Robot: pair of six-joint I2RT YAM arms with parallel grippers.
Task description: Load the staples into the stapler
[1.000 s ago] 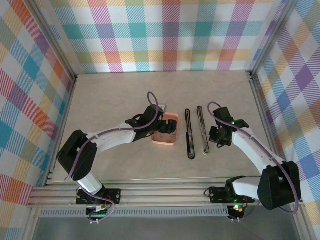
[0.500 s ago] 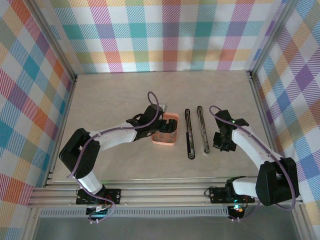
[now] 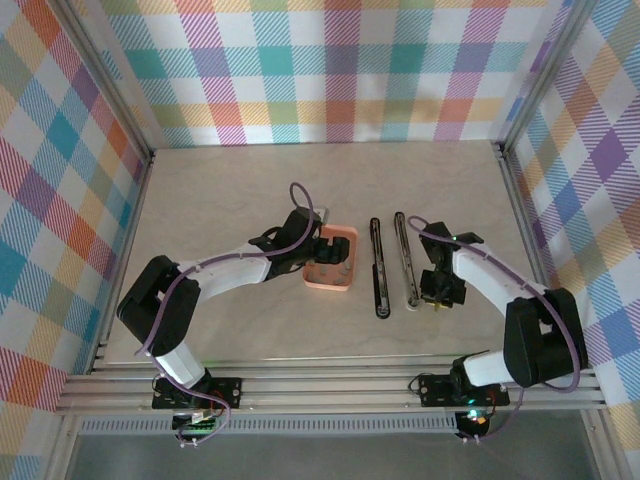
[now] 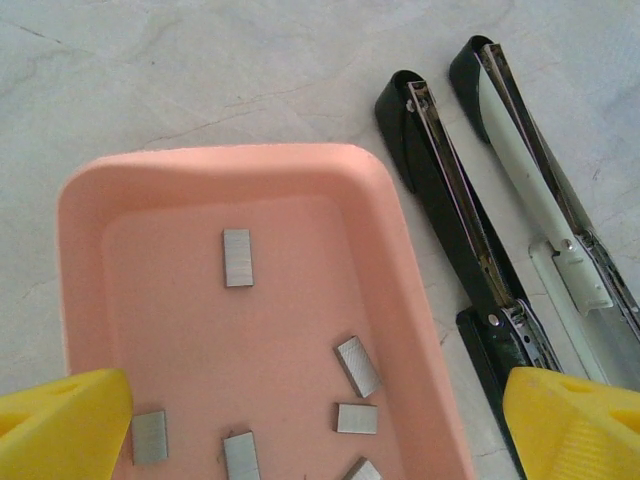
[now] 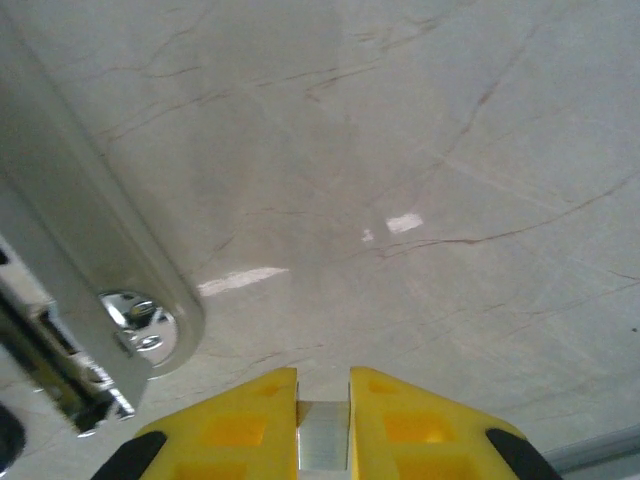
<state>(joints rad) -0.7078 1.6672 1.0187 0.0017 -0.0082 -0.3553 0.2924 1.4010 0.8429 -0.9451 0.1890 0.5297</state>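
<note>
Right jaws pinch staples (image 5: 323, 442), arm bent inward beside the stapler (image 3: 406, 262).

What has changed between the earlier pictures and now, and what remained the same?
The right pincer, shut on a staple strip, moved toward the near edge of the table, beside the near end of the white stapler. Nothing was taken or released. The open left pincer over the tray, the black stapler and the loose staples stayed put.

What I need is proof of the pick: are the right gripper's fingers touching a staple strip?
Touching. The right wrist view shows a grey staple strip pinched between the right gripper's yellow fingers, no gap on either side.
</note>
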